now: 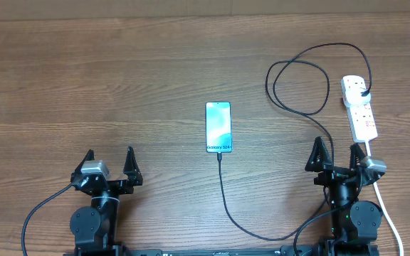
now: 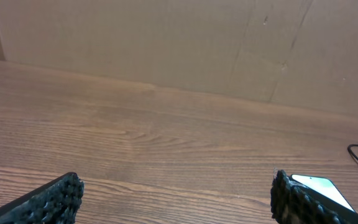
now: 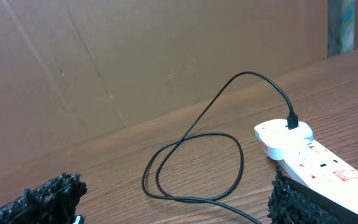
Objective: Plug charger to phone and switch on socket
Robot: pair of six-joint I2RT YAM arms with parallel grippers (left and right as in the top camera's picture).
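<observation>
Overhead, the phone [image 1: 218, 127] lies screen-up at the middle of the wooden desk [image 1: 119, 71]. The charger [image 1: 226, 199] meets its near edge, but the connector is too small to tell whether it is seated. The cable is partly hidden by the right arm, then loops right of the phone to the socket [image 1: 359, 107], whose white cord runs out of frame. The left pincer [image 1: 109, 158], lower left of the phone, and the right pincer [image 1: 337, 151], lower right, both gape wide, holding nothing.

In the left wrist view a finger half hides the phone; a plain brown board wall stands beyond.

In the right wrist view the frame clips the socket, and its switches are unreadable.
</observation>
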